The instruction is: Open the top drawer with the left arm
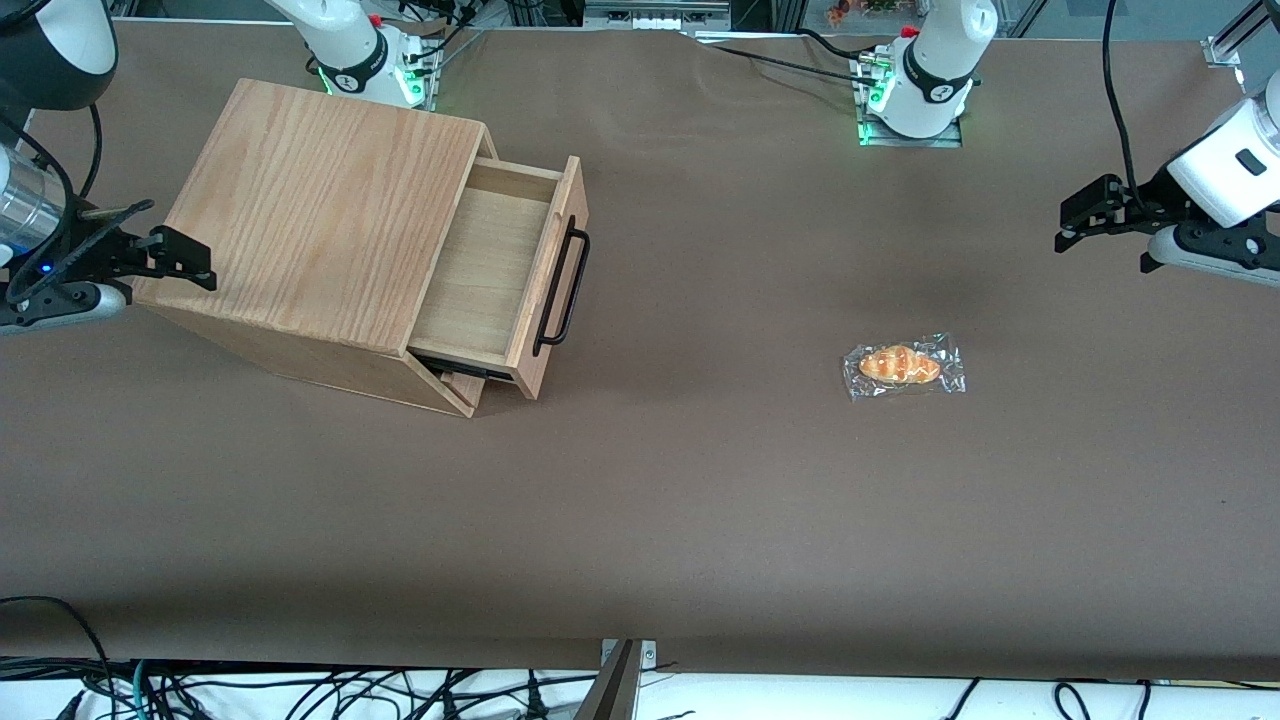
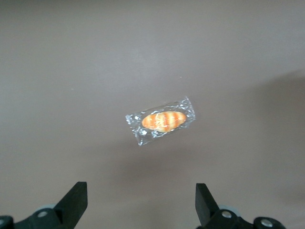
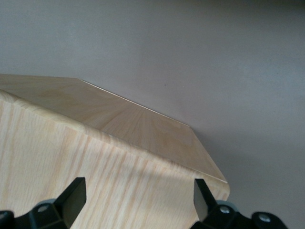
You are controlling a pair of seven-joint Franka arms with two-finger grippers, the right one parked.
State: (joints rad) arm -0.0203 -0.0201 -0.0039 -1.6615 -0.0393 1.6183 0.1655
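The top drawer (image 1: 480,270) stands pulled well out of the oak cabinet (image 1: 320,210), and its bare wooden floor shows. A long black bar handle (image 1: 563,285) runs across the drawer's front. My left arm (image 1: 1225,170) hangs above the table toward the working arm's end, a long way from the drawer. Its gripper (image 1: 1062,228) is open with nothing between the fingers. In the left wrist view the gripper (image 2: 140,190) looks down on the wrapped bread roll on the table and touches nothing.
A bread roll in clear wrap (image 1: 903,366) lies on the brown table cover (image 1: 700,500), nearer the front camera than my gripper; the left wrist view shows the roll (image 2: 162,120) below the gripper. The cabinet's top (image 3: 119,143) fills only the lower left of the right wrist view.
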